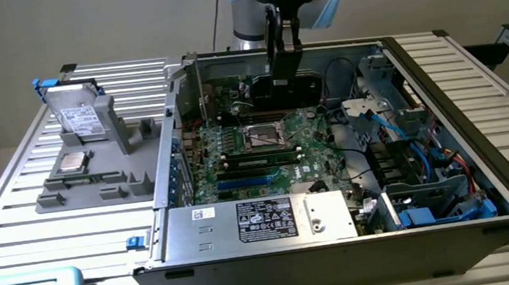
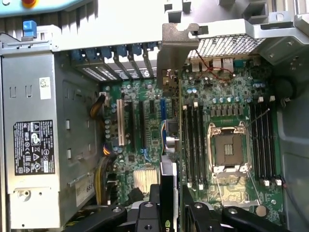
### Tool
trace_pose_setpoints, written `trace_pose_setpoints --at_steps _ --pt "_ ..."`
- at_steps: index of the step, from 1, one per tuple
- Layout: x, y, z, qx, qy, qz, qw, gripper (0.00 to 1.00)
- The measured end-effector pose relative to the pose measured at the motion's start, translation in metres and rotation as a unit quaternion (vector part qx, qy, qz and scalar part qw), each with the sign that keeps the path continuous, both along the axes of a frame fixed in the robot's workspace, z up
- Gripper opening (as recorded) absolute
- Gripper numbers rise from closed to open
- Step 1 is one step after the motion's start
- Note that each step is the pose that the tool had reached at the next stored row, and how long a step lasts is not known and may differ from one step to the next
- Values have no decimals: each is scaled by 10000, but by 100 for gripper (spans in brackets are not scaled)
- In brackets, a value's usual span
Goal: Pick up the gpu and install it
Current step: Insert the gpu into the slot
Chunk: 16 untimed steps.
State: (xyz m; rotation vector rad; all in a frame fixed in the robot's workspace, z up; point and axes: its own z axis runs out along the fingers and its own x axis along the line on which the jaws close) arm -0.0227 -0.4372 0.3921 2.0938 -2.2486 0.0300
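The gpu (image 1: 283,85), a flat black card, hangs upright over the far half of the open computer case (image 1: 455,69), a little above the motherboard (image 1: 279,151). My gripper (image 1: 283,40) comes down from above and is shut on the card's upper edge. In the wrist view the gpu (image 2: 169,140) shows edge-on between my gripper's (image 2: 169,195) black fingers (image 2: 153,195), with its silver bracket (image 2: 176,53) by the case's rear slot openings. The card lies over the motherboard (image 2: 217,116) between the expansion slots (image 2: 137,121) and the memory slots (image 2: 193,140). Whether it touches a slot I cannot tell.
A silver power supply (image 1: 261,221) fills the case's near end. Blue and black cables (image 1: 402,133) and drive bays crowd the exterior view's right side. The CPU socket (image 2: 229,150) sits beside the card. A grey fixture (image 1: 91,177) with a hard drive (image 1: 80,120) stands at the exterior view's left.
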Motion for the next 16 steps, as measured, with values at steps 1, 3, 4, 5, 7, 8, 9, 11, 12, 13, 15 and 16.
trace_pose_setpoints --at_steps 1,3,4,5,7,8,9,11,12,13,15,16 --pt "0 -3 -18 0 0 14 10000 27" --pt "-5 -3 -54 0 0 28 10000 27" --pt "-9 -3 -74 0 0 36 10000 27" --pt "-14 -3 -92 0 0 40 10000 27" --pt "-25 -3 -128 0 0 50 10000 27" --pt "-31 -3 -146 0 0 56 10000 27" --pt "-37 -3 -164 0 0 63 10000 27" --pt "-58 -3 -200 0 0 72 10000 27" --pt "-76 -1 -220 0 0 76 10000 27" --pt "-94 0 -237 0 0 79 10000 27" --pt "-132 3 -274 0 0 86 10000 27" --pt "-149 4 -292 0 0 91 10000 27"
